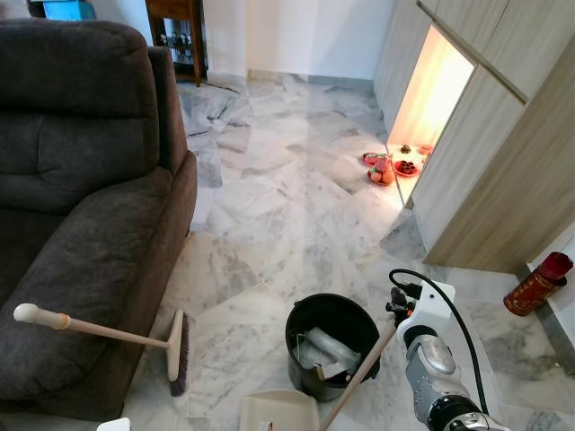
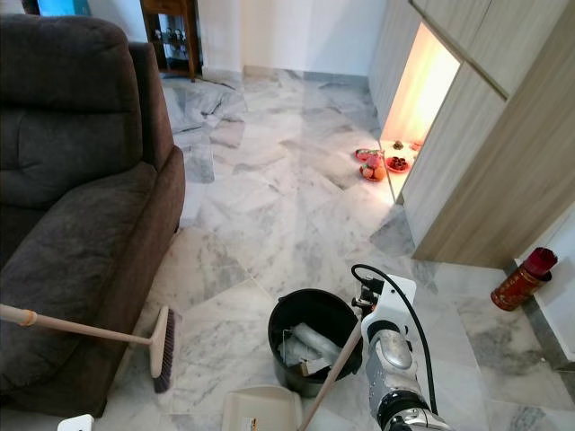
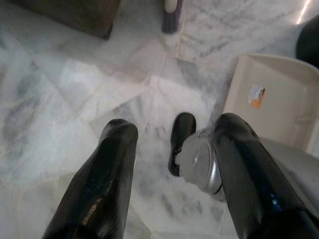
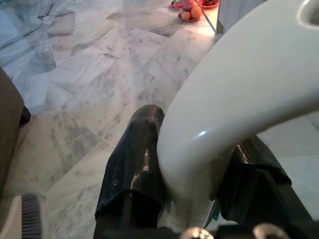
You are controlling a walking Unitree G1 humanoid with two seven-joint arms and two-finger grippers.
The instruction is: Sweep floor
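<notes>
Two hands were ours: the right hand [image 4: 189,184] gripped the dustpan [image 1: 278,413] by its pale handle [image 4: 239,99], the left hand [image 3: 174,174] hung wide. Just beyond the dustpan stood the black bin [image 1: 332,346]; the broom [image 1: 175,350] leaned on the sofa [image 1: 81,206], beside that bin.

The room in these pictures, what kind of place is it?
Most likely a home's living room: a dark grey sofa stands on a marble-tiled floor, wooden wall cabinets line one side, and a broom leans against the sofa.
</notes>
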